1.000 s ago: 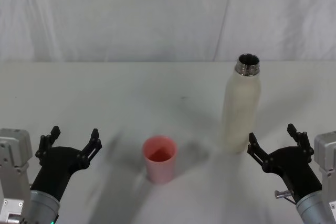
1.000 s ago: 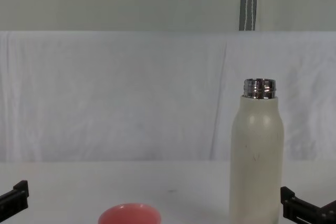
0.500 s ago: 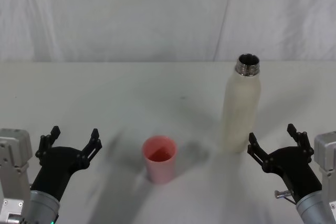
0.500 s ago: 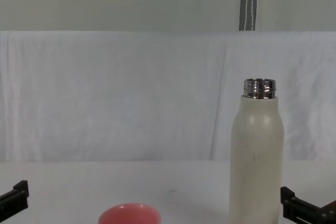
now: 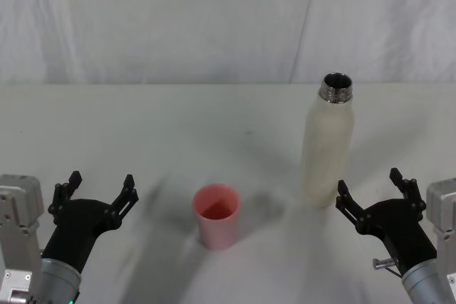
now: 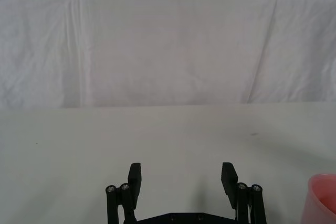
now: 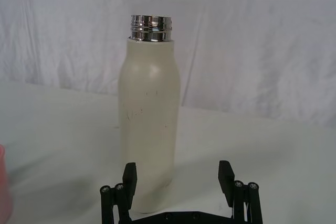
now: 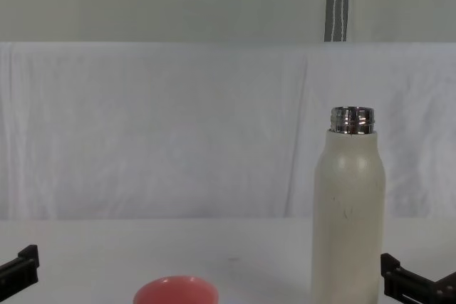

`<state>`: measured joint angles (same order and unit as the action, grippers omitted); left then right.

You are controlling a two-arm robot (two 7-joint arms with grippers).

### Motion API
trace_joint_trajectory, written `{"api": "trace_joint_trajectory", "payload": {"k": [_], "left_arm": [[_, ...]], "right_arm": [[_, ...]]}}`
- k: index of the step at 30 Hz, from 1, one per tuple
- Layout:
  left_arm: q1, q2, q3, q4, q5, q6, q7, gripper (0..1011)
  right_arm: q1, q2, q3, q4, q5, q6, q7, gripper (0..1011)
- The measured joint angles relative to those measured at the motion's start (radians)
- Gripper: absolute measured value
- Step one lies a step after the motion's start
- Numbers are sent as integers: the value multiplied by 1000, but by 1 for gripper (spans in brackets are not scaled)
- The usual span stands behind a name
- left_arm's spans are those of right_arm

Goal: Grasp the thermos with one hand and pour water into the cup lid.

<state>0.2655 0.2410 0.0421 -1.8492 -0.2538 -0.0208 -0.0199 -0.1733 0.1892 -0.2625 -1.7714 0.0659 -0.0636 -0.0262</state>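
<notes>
Upright thermos toward the table's right side, just ahead of the nearer, spread right gripper; cup lid mid-front; left gripper spread, idle.

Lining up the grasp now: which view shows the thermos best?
The right wrist view: the thermos stands whole, from steel neck to base, just beyond the open right gripper. The head view looks down into its open mouth; the chest view cuts off its base.
</notes>
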Motion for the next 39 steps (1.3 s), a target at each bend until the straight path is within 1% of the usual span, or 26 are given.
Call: {"api": "trace_joint_trajectory", "payload": {"k": [39], "left_arm": [[0, 0, 0, 0, 0, 0, 0, 1001]], "right_arm": [[0, 0, 0, 0, 0, 0, 0, 1002]]}}
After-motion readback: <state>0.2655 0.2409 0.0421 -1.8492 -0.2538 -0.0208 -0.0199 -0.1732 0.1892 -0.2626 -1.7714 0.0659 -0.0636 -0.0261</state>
